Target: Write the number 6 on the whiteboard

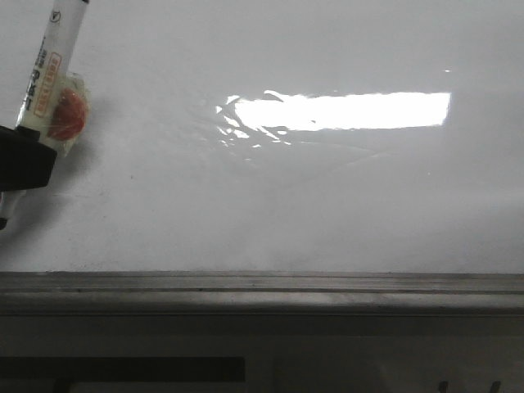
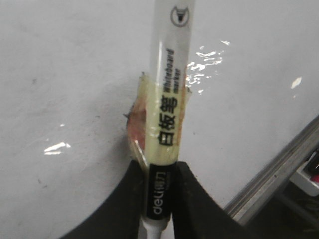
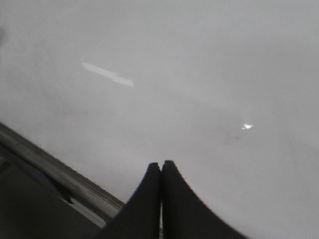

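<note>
The whiteboard (image 1: 311, 188) is glossy white with a bright rectangular glare and a grey metal rail (image 1: 262, 286) along its lower edge. No drawn number 6 shows on it in any view. My left gripper (image 2: 159, 172) is shut on a whiteboard marker (image 2: 169, 104), white with a black band and yellowed tape with a red patch. In the front view the marker (image 1: 51, 78) and the black gripper (image 1: 24, 160) are at the far left, over the board. My right gripper (image 3: 161, 167) is shut and empty, over the board (image 3: 199, 74) near its rail (image 3: 55, 174).
Below the rail in the front view is a dark ledge with dark slots (image 1: 123, 368). In the left wrist view the rail (image 2: 279, 172) runs diagonally, with dark clutter (image 2: 306, 174) beyond it.
</note>
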`<action>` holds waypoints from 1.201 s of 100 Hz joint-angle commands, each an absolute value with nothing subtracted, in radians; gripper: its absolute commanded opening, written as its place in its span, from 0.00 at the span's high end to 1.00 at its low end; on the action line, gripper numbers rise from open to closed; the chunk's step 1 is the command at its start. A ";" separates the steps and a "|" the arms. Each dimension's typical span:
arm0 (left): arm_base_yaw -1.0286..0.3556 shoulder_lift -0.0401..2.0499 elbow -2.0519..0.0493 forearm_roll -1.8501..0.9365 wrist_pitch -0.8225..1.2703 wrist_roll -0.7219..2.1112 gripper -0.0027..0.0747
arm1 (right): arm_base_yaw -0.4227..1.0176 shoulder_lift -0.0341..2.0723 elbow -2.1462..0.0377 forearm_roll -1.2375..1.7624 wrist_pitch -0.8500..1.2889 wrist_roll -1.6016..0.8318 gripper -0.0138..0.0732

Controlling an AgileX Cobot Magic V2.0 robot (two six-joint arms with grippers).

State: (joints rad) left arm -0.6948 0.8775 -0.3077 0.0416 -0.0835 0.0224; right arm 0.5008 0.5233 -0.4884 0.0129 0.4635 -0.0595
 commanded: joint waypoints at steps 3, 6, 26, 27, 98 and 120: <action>-0.693 0.868 -0.333 0.156 -0.154 0.019 0.99 | 0.582 0.630 -0.575 0.014 0.399 -0.071 0.91; -0.693 0.868 -0.333 0.182 -0.159 0.019 0.99 | 0.600 0.655 -0.590 0.014 0.399 -0.071 0.91; -0.693 0.868 -0.333 0.366 -0.228 0.019 0.99 | 0.790 0.799 -0.672 0.017 0.309 -0.071 0.69; -0.693 0.868 -0.333 0.381 -0.231 0.019 0.99 | 0.796 0.807 -0.676 0.017 0.303 -0.071 0.67; -0.693 0.868 -0.333 0.607 -0.341 0.019 0.99 | 0.940 1.156 -0.936 0.093 0.207 -0.071 0.46; -0.693 0.868 -0.333 0.607 -0.341 0.019 0.99 | 0.940 1.191 -0.983 0.115 0.230 -0.071 0.46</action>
State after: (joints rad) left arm -0.6928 0.8776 -0.3077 0.6216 -0.2706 0.0224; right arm 0.9391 1.2015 -0.9334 0.1003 0.2799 -0.0633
